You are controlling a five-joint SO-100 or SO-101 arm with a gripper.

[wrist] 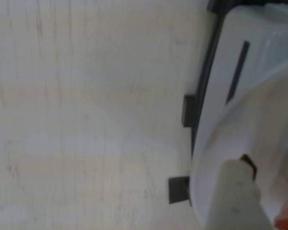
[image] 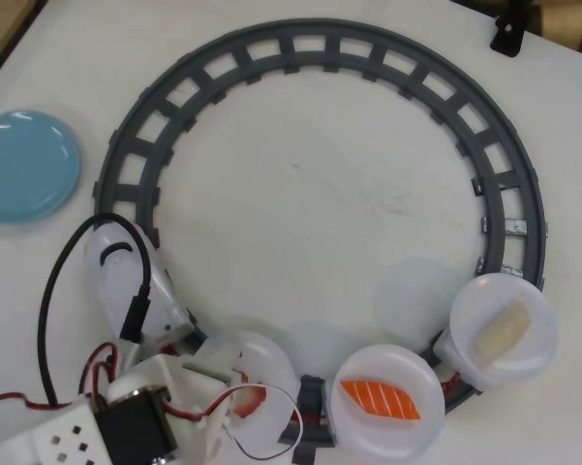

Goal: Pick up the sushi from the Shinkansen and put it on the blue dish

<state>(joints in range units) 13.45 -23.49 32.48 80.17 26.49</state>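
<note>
White Shinkansen [image: 126, 276] at lower left of the overhead view, nose toward upper left, the sushi [image: 247, 399] apparently a dark red and pinkish piece, mostly hidden, on the plate behind it, glossy blue dish [image: 24, 165] at left edge, empty.

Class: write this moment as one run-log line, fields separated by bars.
phase: reaching | gripper: over first wagon plate, closure unclear | sushi: on plate, partly hidden | Shinkansen: on track | blue dish: empty

The arm [image: 126, 417] is white plastic with a black servo block; red and black cables loop beside it.
</note>
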